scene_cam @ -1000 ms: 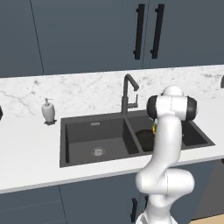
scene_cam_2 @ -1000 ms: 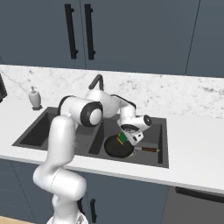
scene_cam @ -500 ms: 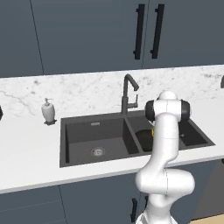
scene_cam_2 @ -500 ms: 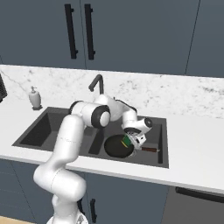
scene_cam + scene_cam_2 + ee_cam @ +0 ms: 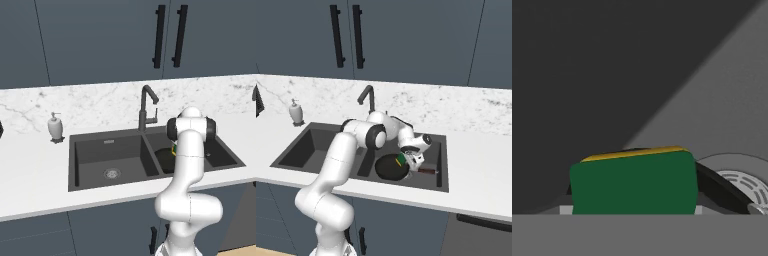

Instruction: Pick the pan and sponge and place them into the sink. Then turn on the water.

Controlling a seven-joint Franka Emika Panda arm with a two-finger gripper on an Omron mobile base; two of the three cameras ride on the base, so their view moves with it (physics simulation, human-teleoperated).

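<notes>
The dark grey double sink (image 5: 315, 138) holds the black pan (image 5: 390, 169) in its right basin, with the reddish handle (image 5: 428, 171) pointing right. My gripper (image 5: 407, 159) hangs low in that basin, just above the pan's right rim, shut on the green and yellow sponge (image 5: 401, 160). In the hand view the sponge (image 5: 634, 182) sits close up with its green face towards me and hides my fingertips; the pan's dark rim (image 5: 718, 189) and a round drain (image 5: 743, 184) lie beyond it. From the left, my arm covers most of the pan (image 5: 163, 155). The faucet (image 5: 368, 96) shows no water.
A white soap dispenser (image 5: 55, 127) stands on the marble counter left of the sink (image 5: 100, 150). The dark faucet (image 5: 145, 107) rises behind the divider between the basins. Dark cabinets with black handles (image 5: 170, 35) hang above.
My hand has gone down in the right basin, carrying the sponge closer to the pan. The pan, faucet and dispenser have stayed put.
</notes>
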